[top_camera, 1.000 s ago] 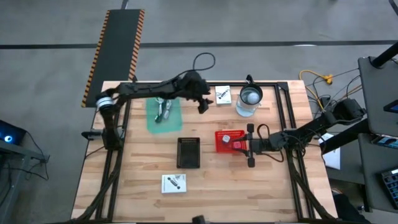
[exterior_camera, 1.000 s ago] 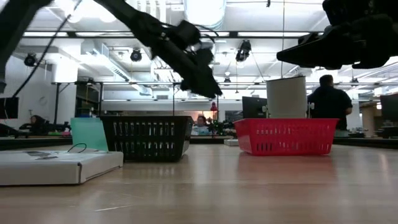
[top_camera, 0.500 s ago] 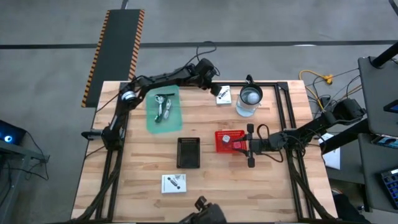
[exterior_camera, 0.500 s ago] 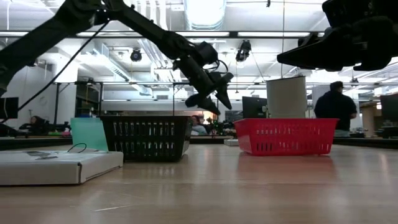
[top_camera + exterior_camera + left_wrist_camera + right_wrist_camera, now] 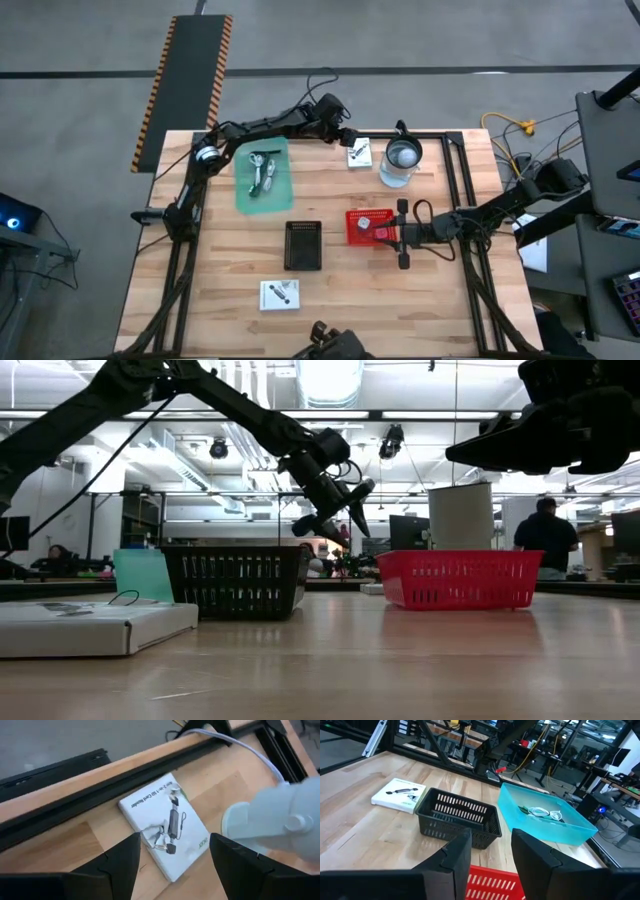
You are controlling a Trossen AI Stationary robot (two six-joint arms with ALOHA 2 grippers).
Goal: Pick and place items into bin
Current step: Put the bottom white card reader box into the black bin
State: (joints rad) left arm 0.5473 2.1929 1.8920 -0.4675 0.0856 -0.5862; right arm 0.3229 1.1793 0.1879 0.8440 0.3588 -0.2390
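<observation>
Wooden table [image 5: 220,290] first: we see it fill the high view, both dark arms reaching in from the sides. The left arm stretches along the far edge, and we put the left gripper [image 5: 347,139] in the air just over the far card [image 5: 359,153]; its jaws are partly open and hold nothing, and in the left wrist view the card [image 5: 165,824] lies flat on the wood between the two fingers [image 5: 117,862], with a small dark item on its face. The right arm comes in from the right side, and the right gripper [image 5: 401,233] hangs at the right edge of the red bin [image 5: 365,214]; we see a gap between its fingers [image 5: 455,855] in the right wrist view and nothing gripped, so we call it partly parted and released. The teal tray [image 5: 264,180] sits on the far left part of the table with silvery clips and a cable bundle [image 5: 262,172] in it. The pale grey jug [image 5: 401,160] stands just right of the far card, near the far edge. The black bin [image 5: 303,245] sits mid-table, left of the red bin and apart from it. In the red bin we see a tiny silver cube [image 5: 363,225] and a pink blob [image 5: 380,234]. A second card [image 5: 280,293] lies flat near the front edge, well apart from both grippers. In the low view a person [image 5: 545,530] stands in the room behind the red bin [image 5: 458,579].
</observation>
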